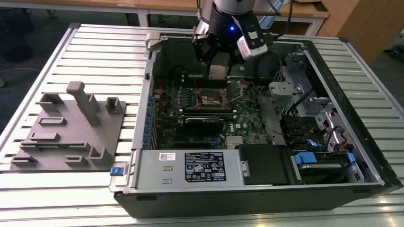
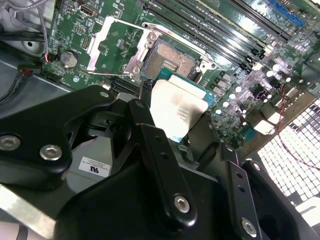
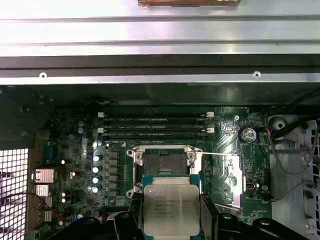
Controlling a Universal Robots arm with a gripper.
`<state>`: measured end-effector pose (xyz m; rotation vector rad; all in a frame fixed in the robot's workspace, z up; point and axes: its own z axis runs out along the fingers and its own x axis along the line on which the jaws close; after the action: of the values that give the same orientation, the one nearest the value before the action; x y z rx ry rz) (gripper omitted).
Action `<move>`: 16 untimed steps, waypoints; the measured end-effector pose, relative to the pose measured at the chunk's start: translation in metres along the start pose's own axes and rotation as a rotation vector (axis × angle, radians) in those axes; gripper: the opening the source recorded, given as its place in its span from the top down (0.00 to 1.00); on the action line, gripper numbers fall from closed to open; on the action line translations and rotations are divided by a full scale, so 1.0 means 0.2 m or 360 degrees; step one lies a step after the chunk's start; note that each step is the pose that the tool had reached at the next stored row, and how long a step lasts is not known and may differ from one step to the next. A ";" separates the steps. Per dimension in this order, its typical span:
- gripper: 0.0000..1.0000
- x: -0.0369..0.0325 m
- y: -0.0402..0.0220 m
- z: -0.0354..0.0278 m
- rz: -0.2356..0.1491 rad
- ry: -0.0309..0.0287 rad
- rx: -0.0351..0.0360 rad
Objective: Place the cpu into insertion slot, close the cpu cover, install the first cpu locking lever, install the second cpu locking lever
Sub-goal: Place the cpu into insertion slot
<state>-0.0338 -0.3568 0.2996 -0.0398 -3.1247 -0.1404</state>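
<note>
End effector (image 3: 170, 222), black, clamped on cpu (image 3: 166, 206): flat square, dull silver top. Slot (image 3: 165, 161): dark square recess, silver-rimmed. Cover (image 3: 226, 176): thin metal frame, lying open.

looks like a robotics lab here: slotted metal table (image 1: 94, 52) carrying an opened computer case (image 1: 252, 205), grey fixture block (image 1: 69, 137) alongside, robot arm (image 1: 228, 13) overhead, wooden desks (image 1: 82, 4) lining the back.

A pale, ribbed metal worktop (image 1: 94, 52) spans the foreground. Behind it stand wooden desks (image 1: 296, 16) and a wooden cabinet (image 1: 360, 23), on a dark grey floor (image 1: 44, 33).
</note>
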 end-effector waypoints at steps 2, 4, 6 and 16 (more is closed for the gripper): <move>0.46 0.000 0.000 0.000 0.0000 0.00003 0.0000; 0.46 0.000 0.000 0.001 0.0000 0.00001 0.0000; 0.46 0.000 0.000 0.001 0.0000 0.00001 0.0000; 0.46 -0.001 -0.003 0.033 0.0000 0.00002 0.0000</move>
<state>-0.0338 -0.3568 0.2931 -0.0397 -3.1245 -0.1399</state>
